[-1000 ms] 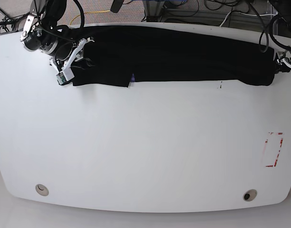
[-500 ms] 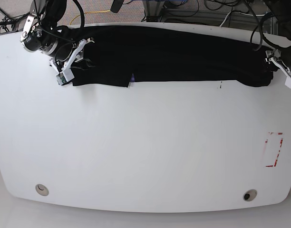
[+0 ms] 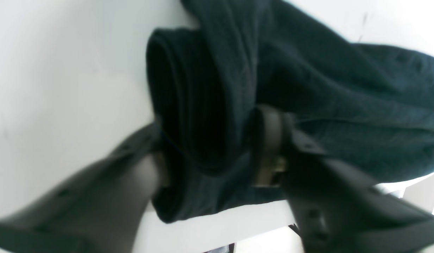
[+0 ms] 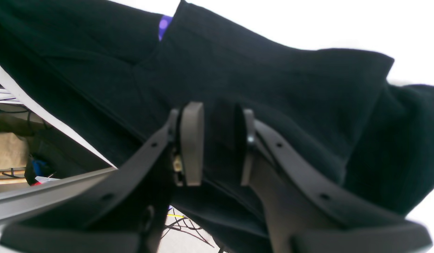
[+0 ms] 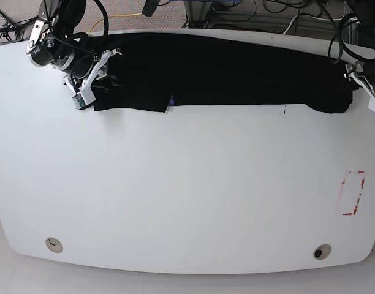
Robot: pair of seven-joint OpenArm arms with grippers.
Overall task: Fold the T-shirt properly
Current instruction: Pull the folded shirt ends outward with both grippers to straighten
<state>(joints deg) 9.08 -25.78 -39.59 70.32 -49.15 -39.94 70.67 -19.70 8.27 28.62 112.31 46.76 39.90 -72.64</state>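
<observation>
The black T-shirt point(image 5: 224, 73) lies stretched in a long folded band along the table's far edge. A sliver of purple print point(image 5: 171, 101) peeks out at its near hem and also shows in the right wrist view as purple print point(image 4: 163, 24). My right gripper point(image 5: 86, 92) is at the band's left end. In its wrist view the right gripper point(image 4: 218, 144) is shut on a fold of the T-shirt point(image 4: 273, 77). My left gripper point(image 5: 354, 86) is at the band's right end. In its wrist view the left gripper point(image 3: 210, 151) is closing around a bunched roll of the T-shirt point(image 3: 343, 91).
The white table point(image 5: 187, 184) spreads wide in front of the shirt. A red-marked rectangle point(image 5: 352, 193) sits near its right edge, and two round holes point(image 5: 54, 245) point(image 5: 322, 252) near the front. Cables point(image 5: 261, 9) hang behind the far edge.
My left gripper came in onto the shirt's right end and its jaws narrowed around the bunched cloth. The right arm and the left end of the shirt stayed put.
</observation>
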